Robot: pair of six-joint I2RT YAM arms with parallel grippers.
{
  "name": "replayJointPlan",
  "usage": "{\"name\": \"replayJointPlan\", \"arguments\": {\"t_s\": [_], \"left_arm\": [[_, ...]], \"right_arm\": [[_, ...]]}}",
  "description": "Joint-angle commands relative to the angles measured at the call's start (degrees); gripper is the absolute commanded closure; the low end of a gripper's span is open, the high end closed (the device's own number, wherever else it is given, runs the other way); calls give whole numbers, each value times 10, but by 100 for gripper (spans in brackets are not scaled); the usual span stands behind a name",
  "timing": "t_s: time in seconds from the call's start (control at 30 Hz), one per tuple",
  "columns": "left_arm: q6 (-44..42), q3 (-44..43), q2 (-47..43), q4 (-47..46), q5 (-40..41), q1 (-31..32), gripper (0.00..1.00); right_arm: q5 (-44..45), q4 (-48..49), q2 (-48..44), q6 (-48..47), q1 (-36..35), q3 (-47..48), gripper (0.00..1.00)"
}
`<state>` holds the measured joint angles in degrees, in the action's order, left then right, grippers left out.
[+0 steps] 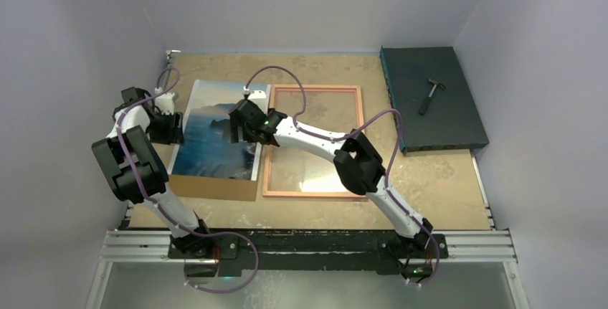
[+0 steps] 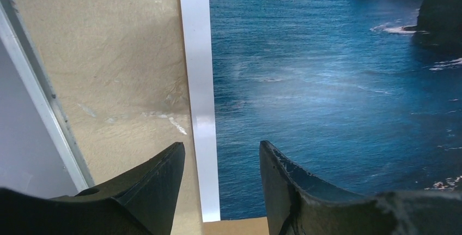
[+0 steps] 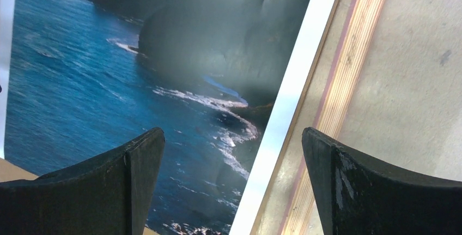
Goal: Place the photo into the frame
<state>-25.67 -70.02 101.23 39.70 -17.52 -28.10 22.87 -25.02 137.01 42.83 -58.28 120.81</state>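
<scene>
Tan table (image 1: pixel 444 180), lilac walls (image 1: pixel 287 8), photo (image 1: pixel 215 133) flat, left gripper (image 2: pixel 220 148), right gripper (image 3: pixel 233 131) spread, seemingly empty

Hammer (image 1: pixel 431 96) atop dark slab (image 1: pixel 459 126); brown board (image 1: pixel 215 188) left.

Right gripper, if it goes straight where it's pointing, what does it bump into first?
Probably the white edge of the photo, beside the left rail of the frame. The right gripper points down, open, one finger over each. Its height is unclear.
</scene>
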Motion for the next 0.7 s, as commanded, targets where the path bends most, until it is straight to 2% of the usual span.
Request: {"name": "replayJointPlan", "arguments": {"t_s": [0.0, 0.67], "left_arm": [[-22, 24, -24, -50, 1, -1, 48], [-10, 30, -31, -76, 10, 0, 46]], "right_arm": [[5, -9, 0, 19, -10, -12, 1], [22, -25, 23, 44, 4, -25, 1]]}}
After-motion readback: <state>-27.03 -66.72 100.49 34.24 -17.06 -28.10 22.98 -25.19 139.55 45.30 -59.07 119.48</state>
